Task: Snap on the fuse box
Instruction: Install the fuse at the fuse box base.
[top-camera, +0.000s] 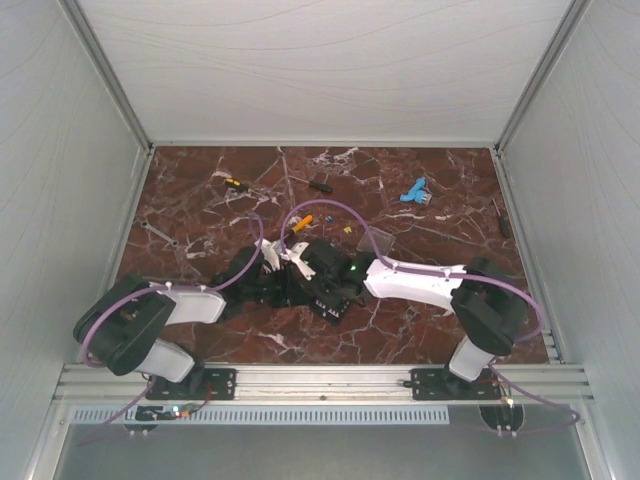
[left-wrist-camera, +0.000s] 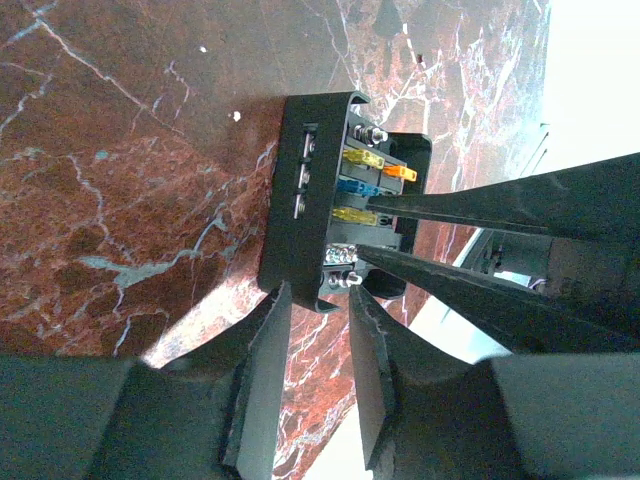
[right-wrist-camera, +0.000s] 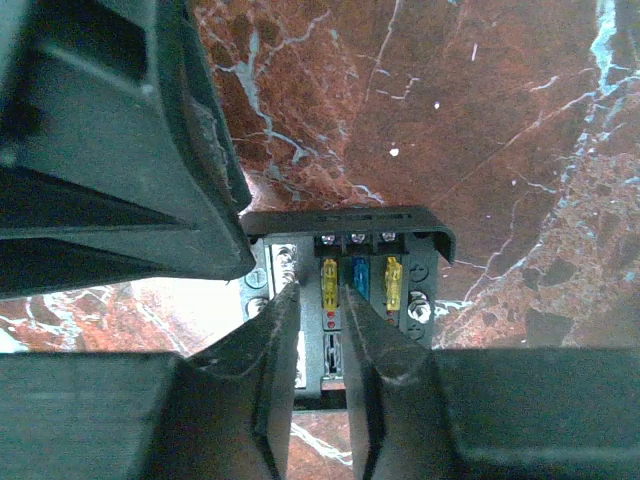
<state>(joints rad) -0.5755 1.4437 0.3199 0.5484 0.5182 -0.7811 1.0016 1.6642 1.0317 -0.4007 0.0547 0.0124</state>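
My left claw (left-wrist-camera: 320, 295) pinched one side wall of the fuse box (left-wrist-camera: 305, 200) near the middle of the worktop (left-wrist-camera: 120, 180), which I judged was to steady it for pressing. My right claw (right-wrist-camera: 318, 297) was nearly pressed together, with its tips down among the fuses (right-wrist-camera: 361, 280). I could not tell whether it gripped anything. The box lay uncovered and held yellow, blue and orange fuses in rows.

White-shelled arms (top-camera: 190, 305), purple cables (top-camera: 335, 204), black end effectors (left-wrist-camera: 318, 292).
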